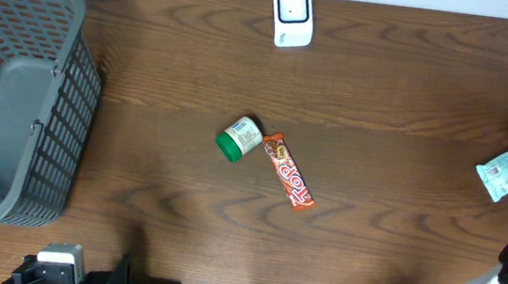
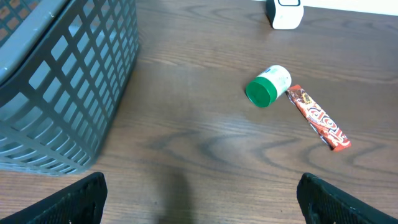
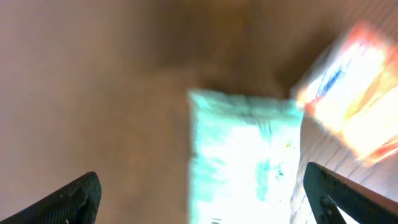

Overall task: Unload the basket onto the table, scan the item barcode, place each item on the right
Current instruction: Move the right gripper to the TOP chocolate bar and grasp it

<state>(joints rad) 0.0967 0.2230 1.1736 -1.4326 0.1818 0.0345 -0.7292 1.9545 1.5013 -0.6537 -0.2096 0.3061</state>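
From overhead, a white scanner [image 1: 293, 16] is seen at 12 o'clock on the bench [image 1: 401, 91]. A grey mesh basket [image 1: 13, 98] stands at 9 o'clock, and nothing can be made out inside it. Mid-bench, a green-capped bottle [image 1: 240, 139] lies on its side, with a candy bar [image 1: 289, 171] just beside it at its 4 o'clock. A pale teal packet [image 1: 506, 174] lies at 3 o'clock, near the frame's edge.

In the left wrist view, the left end effector [image 2: 199, 190] is held wide open over bare wood, with nothing between its fingers. The bottle and bar are seen at 1 o'clock and the basket wall at 10 o'clock.

The right wrist view is badly blurred. The right end effector [image 3: 202, 180] is spread wide, and the teal packet is seen beyond the gap, gripped by neither finger. An orange-and-white pack [image 3: 351, 106] lies at the packet's 2 o'clock; whether they touch cannot be told.

Which item is due for scanning is not settled. The bottle is judged light, stiff and apt to roll, and is best taken across its body with the label left uncovered. The bar is judged light, with a slippery wrapper that is easily crushed, and is best pinched along its long edges.
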